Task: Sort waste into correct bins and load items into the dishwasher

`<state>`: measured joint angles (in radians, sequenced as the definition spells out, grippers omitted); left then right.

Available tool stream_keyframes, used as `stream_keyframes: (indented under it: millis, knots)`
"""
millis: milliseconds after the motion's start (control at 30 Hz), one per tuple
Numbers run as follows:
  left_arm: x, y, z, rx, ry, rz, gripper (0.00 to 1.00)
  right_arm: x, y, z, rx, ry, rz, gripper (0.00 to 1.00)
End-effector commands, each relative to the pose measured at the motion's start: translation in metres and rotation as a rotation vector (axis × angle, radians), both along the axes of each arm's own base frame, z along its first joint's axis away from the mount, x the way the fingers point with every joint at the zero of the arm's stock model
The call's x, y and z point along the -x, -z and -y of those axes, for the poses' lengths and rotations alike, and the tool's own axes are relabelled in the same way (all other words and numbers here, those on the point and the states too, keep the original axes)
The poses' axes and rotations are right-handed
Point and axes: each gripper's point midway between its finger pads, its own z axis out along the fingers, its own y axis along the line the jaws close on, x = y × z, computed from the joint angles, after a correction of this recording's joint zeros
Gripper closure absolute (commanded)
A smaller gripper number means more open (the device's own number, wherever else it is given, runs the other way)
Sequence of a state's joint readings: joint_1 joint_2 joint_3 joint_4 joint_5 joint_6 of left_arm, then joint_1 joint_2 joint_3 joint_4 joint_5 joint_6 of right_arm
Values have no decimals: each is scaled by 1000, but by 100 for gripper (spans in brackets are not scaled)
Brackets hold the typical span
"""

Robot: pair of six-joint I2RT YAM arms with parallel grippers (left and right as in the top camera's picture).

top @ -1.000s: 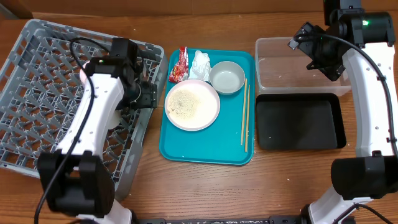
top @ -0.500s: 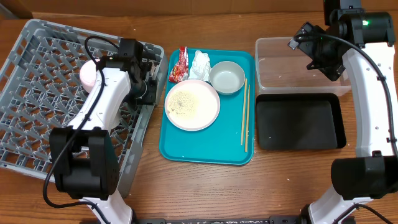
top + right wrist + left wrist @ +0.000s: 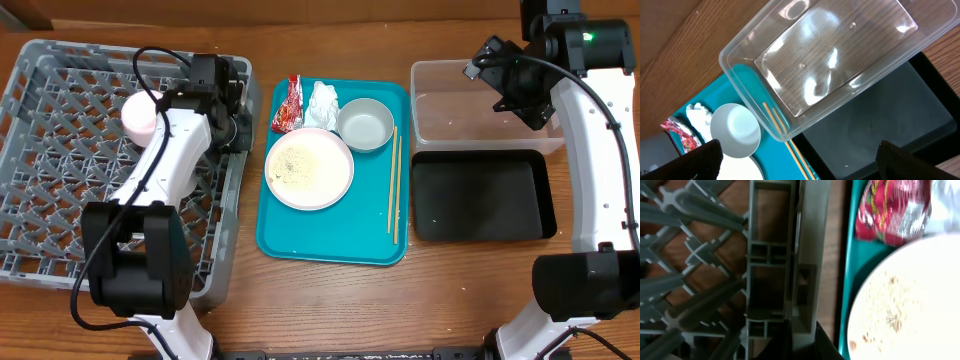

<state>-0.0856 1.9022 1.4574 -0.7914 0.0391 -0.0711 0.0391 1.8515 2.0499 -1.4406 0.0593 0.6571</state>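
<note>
Rack (image 3: 52,196): grey plastic openwork lattice.

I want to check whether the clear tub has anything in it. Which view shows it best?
Right wrist: the tub is at the top of the frame, unobstructed, and looks empty. Overhead also shows it, but the right arm hides part of it. The left wrist view does not show it.
</note>
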Motion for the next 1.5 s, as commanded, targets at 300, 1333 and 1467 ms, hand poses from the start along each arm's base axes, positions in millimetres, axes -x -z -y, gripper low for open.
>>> stream_keyframes:
  millis: [300,1333,1467]
  knots:
    - [-37,-18,-4,23,-102,166,88,-2,-8,2,10,3,26,0]
    - [-14,-195,73,420,60,148,35,-2,-8,2,10,3,26,0]
    - [-23,-197,78,338,47,203,32,-2,-8,2,10,3,26,0]
